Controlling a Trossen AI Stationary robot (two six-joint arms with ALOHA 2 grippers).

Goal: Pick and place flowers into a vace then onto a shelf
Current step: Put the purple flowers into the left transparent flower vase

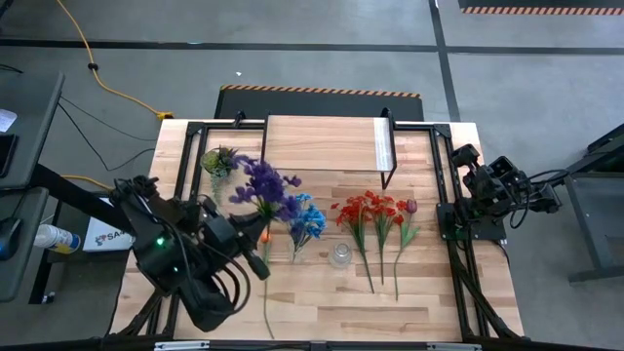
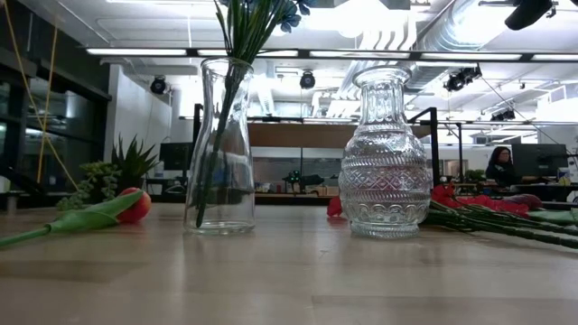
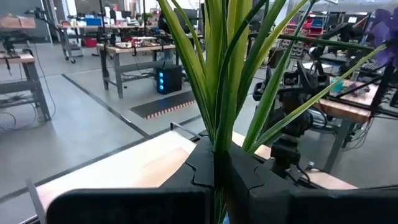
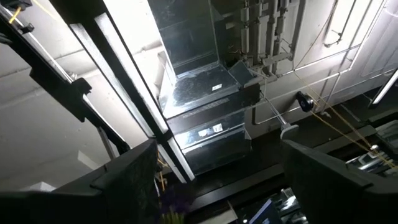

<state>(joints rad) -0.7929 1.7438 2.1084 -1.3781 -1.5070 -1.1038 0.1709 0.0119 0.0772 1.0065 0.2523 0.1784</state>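
My left gripper (image 1: 252,228) is shut on a bunch of purple flowers (image 1: 263,185) over the table's left half. Their green stems and leaves (image 3: 224,74) rise out from between its fingers. Blue flowers (image 1: 305,218) stand in a plain glass vase (image 2: 221,149). Beside it stands an empty patterned glass vase (image 2: 384,153). An orange tulip (image 1: 265,237) lies flat on the table. Red flowers (image 1: 370,210) and a maroon tulip (image 1: 410,206) lie to the right. The shelf (image 1: 327,144) stands at the far edge. My right gripper (image 4: 217,186) waits open at the right edge, pointing up. My left gripper pinches the bunch's green stems (image 3: 217,140) between its two fingers (image 3: 193,174), which close flat against each other around them. The fingers come in about level, and the leaves fan out just past them. The bunch is lifted clear of the table, its purple heads (image 3: 385,37) beyond the fingers.
A small spiky succulent lies at the far left beside the shelf. The two vases (image 1: 340,255) stand near the table's middle, close to the lying flowers. Bare wood lies along the near edge (image 1: 390,312).
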